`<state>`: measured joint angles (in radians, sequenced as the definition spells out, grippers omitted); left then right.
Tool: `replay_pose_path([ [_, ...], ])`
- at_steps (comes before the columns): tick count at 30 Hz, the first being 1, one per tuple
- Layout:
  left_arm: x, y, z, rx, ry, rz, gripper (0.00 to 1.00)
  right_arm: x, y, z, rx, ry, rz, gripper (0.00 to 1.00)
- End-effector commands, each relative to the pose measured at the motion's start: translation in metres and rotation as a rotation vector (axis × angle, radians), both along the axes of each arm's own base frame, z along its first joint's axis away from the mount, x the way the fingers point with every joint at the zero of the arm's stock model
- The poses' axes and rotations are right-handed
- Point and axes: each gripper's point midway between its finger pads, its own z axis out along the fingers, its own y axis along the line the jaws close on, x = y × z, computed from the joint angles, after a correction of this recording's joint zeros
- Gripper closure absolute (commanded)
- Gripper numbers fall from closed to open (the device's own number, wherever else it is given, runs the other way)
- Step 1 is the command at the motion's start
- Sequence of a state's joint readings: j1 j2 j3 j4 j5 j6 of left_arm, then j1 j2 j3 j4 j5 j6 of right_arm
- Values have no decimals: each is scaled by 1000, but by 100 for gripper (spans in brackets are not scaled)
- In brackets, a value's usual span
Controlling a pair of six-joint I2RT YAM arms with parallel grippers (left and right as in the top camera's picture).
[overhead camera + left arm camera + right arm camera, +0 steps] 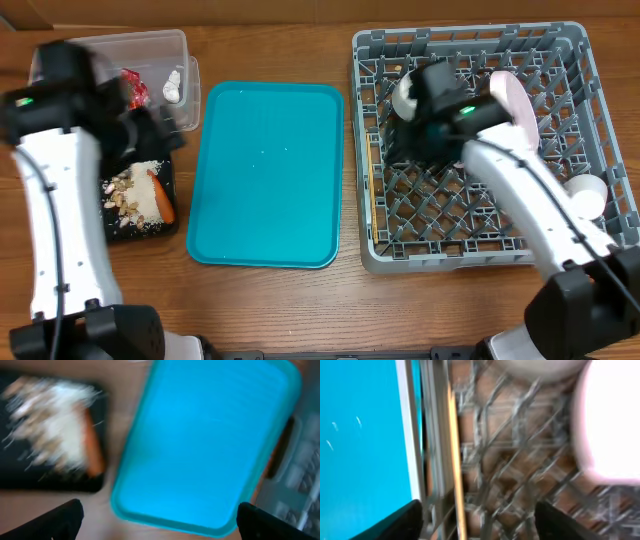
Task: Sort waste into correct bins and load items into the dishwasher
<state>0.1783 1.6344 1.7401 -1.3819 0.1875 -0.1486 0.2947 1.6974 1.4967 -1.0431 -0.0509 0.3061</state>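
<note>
Carrot (163, 198) sat in black tray (172, 232) left of teal tray (265, 180), touching white rice (128, 190). Red wrapper (133, 85) and white wrapper (175, 88) in clear tub (150, 40), left of teal tray, further back. Dish rack (450, 262) right of teal tray, chopstick (455, 460) lying along wall nearest it. Left gripper (160, 522) jaws wide apart, empty, over teal tray edge. Right gripper (480, 522) jaws apart too, empty, over dish rack

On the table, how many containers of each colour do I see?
Clear tub: 1
Black tray: 1
Teal tray: 1
Grey dish rack: 1
Total: 4
</note>
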Motion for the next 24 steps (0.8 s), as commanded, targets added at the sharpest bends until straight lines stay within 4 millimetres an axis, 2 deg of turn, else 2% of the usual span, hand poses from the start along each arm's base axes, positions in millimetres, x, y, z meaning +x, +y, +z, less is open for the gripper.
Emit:
replay_pose_path([
  [1, 2, -60, 0, 14, -38, -358, 0, 13, -24, 35, 27, -97, 60, 17],
  [3, -10, -77, -6, 37, 7, -457, 0, 9, -44, 31, 23, -59, 21, 14],
  [4, -15, -80, -9, 51, 38, -473, 0, 6, -53, 29, 20, -36, -2, 14],
  [6, -29, -82, -14, 79, 103, -485, 0, -5, -72, 24, 14, 24, -54, 12],
  [10, -42, -80, -16, 68, 162, -465, 0, -21, -96, 18, 9, 104, -115, 0],
  [17, -61, -76, -13, 82, 129, -438, 0, -47, -104, 26, 9, 97, -140, 0],
  [20, -68, -67, -13, 134, 43, -382, 0, -56, -104, 35, 16, 1, -139, 0],
  [24, -80, -66, -10, 148, -125, -357, 0, -75, -104, 58, 27, -182, -136, 0],
])
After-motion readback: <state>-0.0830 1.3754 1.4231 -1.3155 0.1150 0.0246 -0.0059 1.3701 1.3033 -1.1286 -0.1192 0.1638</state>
